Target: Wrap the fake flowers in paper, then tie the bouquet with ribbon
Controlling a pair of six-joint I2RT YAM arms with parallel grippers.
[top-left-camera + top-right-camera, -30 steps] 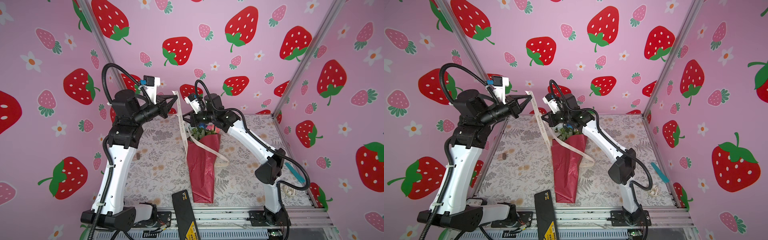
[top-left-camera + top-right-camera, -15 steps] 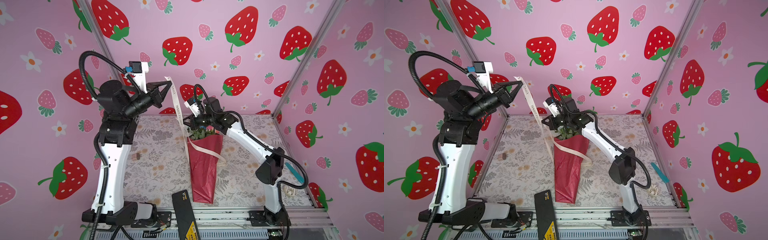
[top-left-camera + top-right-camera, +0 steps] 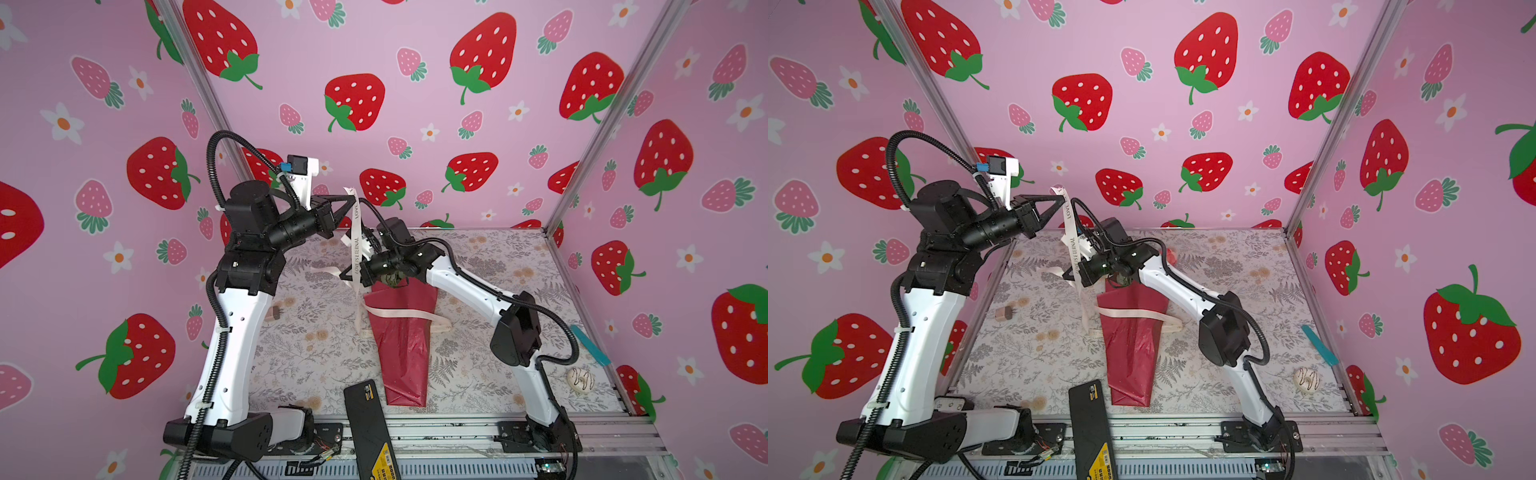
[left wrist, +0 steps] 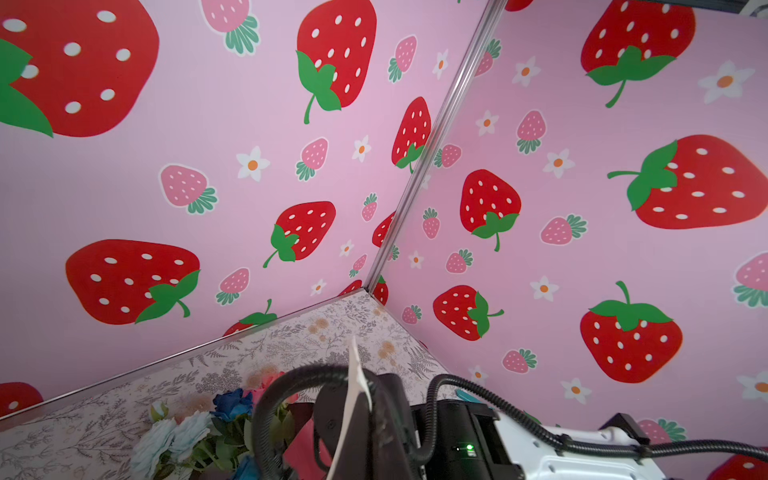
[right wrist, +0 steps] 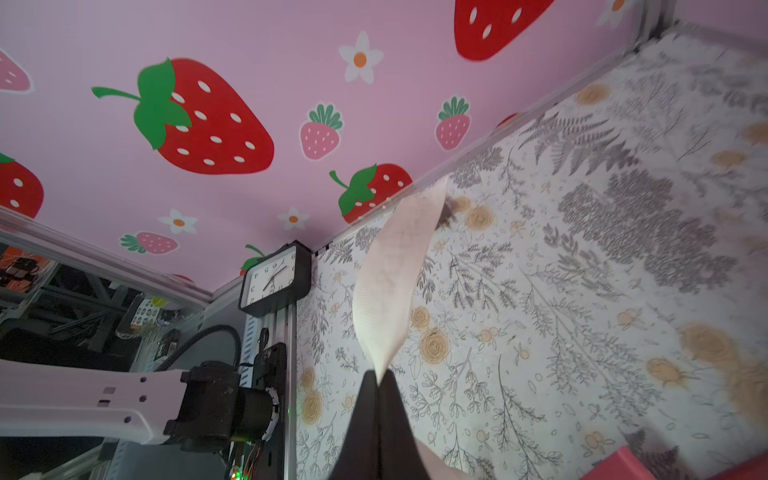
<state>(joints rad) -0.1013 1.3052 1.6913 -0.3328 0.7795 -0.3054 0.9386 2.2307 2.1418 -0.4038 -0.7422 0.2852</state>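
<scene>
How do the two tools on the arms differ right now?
The left tool is raised high above the table; the right tool sits low, by the open top of the bouquet. The left tool pinches the ribbon near its upper end; the right tool pinches another part, lower down. Both are shut on that cream ribbon.

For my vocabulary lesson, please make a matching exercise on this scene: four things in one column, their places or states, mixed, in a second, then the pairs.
1 left end effector
2 right end effector
3 bouquet
4 teal stick

a lies by the right wall
b shut on the ribbon, high up
c lies flat, ribbon across its wrapping
d shut on the ribbon, low down

Pairs: 1-b; 2-d; 3-c; 4-a
</scene>
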